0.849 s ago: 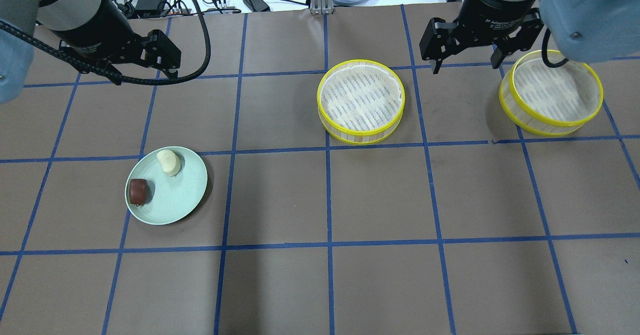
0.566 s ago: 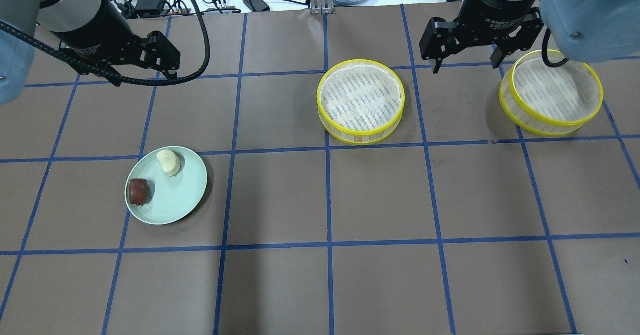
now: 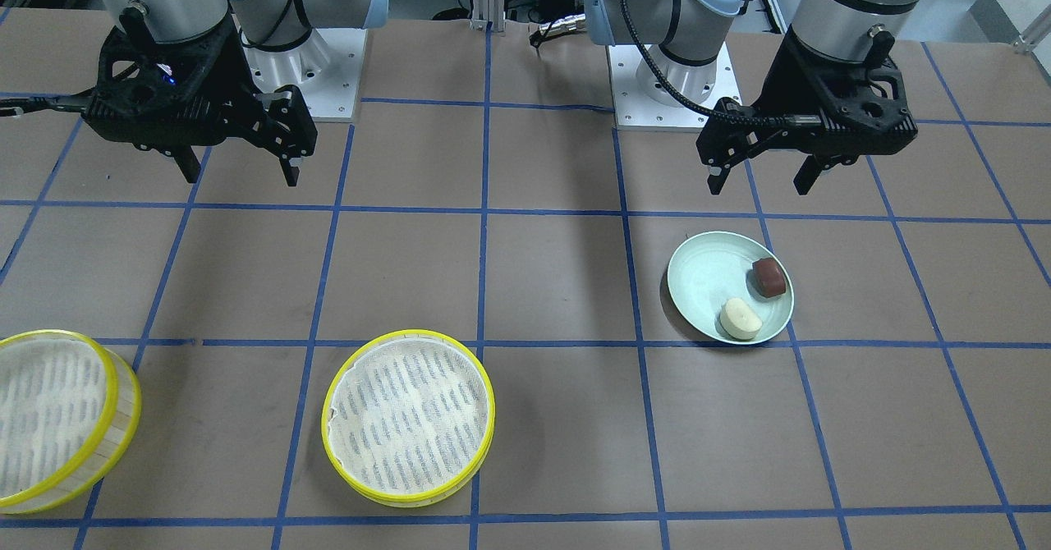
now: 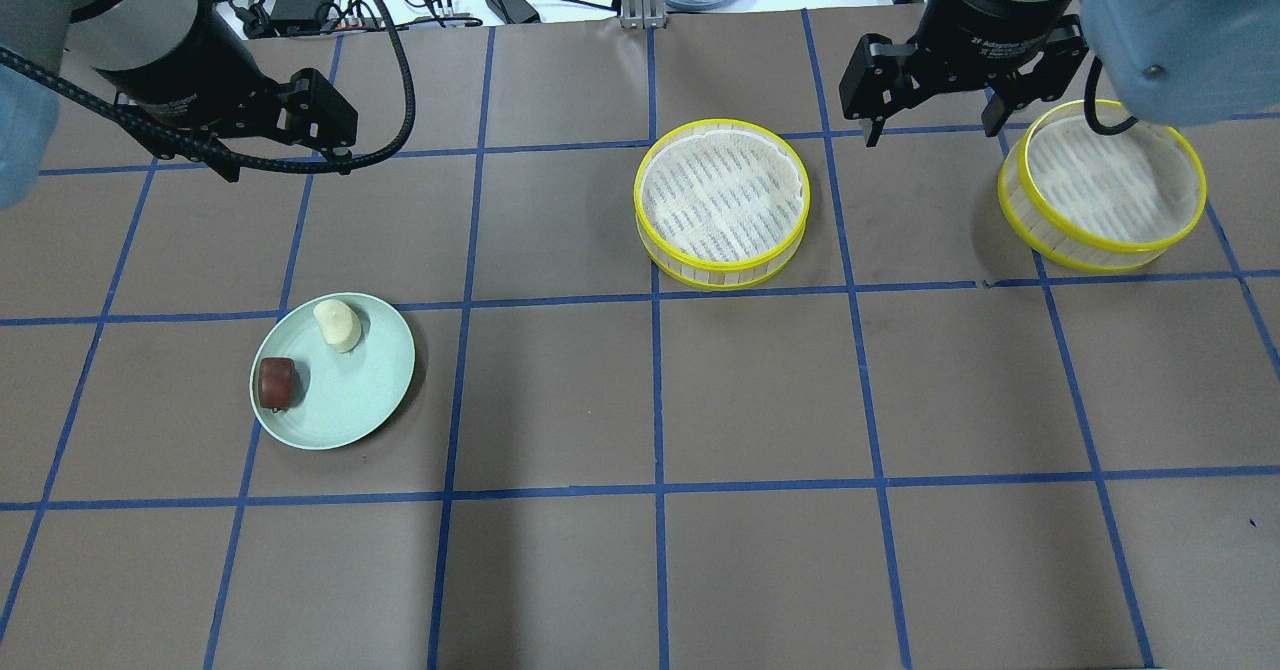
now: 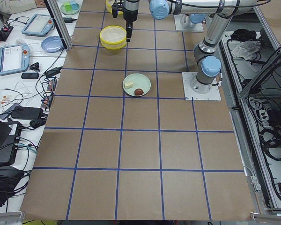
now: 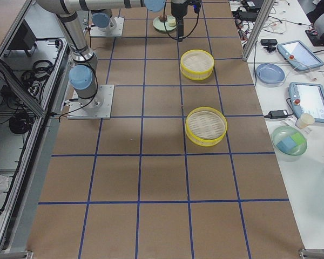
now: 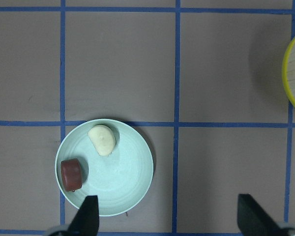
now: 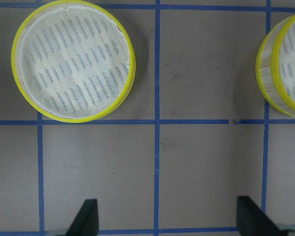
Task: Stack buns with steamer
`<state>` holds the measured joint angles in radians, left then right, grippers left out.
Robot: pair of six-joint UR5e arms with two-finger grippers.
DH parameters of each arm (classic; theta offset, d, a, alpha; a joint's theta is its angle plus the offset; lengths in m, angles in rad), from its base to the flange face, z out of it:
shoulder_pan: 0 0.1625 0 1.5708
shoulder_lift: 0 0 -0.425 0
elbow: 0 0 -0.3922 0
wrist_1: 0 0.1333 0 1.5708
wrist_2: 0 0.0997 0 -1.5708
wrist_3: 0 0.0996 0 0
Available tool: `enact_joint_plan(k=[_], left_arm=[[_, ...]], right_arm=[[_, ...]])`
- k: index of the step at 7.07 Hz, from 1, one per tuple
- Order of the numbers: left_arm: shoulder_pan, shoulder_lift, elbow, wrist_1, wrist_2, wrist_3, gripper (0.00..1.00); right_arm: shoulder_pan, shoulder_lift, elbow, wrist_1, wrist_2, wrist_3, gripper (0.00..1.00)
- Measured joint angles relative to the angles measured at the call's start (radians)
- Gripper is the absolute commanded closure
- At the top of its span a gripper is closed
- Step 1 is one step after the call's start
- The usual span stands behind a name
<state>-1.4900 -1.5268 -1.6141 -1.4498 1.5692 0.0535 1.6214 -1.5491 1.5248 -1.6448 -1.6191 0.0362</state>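
A cream-white bun (image 4: 337, 324) and a dark reddish-brown bun (image 4: 276, 383) lie on a pale green plate (image 4: 350, 400). Both also show in the left wrist view, the cream bun (image 7: 102, 140) and the brown bun (image 7: 71, 174). One steamer tray (image 4: 721, 200) stands mid-table and a second steamer tray (image 4: 1102, 183) at the far right, both with nothing in them. My left gripper (image 4: 285, 155) hovers open and empty, behind the plate. My right gripper (image 4: 935, 132) hovers open and empty between the two trays (image 8: 73, 60).
The brown table (image 4: 640, 400) has a blue tape grid. Cables, tablets and bowls lie beyond the far edge (image 4: 430, 0). Both arm bases (image 3: 673, 82) are bolted at the robot's side.
My left gripper has barely moved in the overhead view. The right arm, the buns and the trays have not moved.
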Motion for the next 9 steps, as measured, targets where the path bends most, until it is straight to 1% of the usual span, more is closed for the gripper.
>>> enact_joint_plan(k=[2,3,5,7,9], left_arm=[[0.014,-0.013,-0.002,0.0,0.0,0.001,0.0],[0.042,-0.019,-0.003,0.001,0.0,0.003,0.0],[0.106,-0.022,-0.009,-0.004,0.002,0.003,0.0],[0.127,-0.032,-0.04,0.004,0.001,-0.01,0.0],[0.154,-0.097,-0.085,0.069,0.001,-0.057,0.01]], right_arm=[[-0.005,0.013,-0.004,-0.039,-0.005,-0.009,0.0],[-0.028,0.033,-0.011,-0.059,-0.007,-0.027,0.0],[-0.163,0.095,-0.022,-0.08,0.035,-0.16,0.0],[-0.295,0.157,-0.03,-0.144,0.053,-0.326,0.0],[-0.429,0.242,-0.038,-0.242,0.069,-0.508,0.0]])
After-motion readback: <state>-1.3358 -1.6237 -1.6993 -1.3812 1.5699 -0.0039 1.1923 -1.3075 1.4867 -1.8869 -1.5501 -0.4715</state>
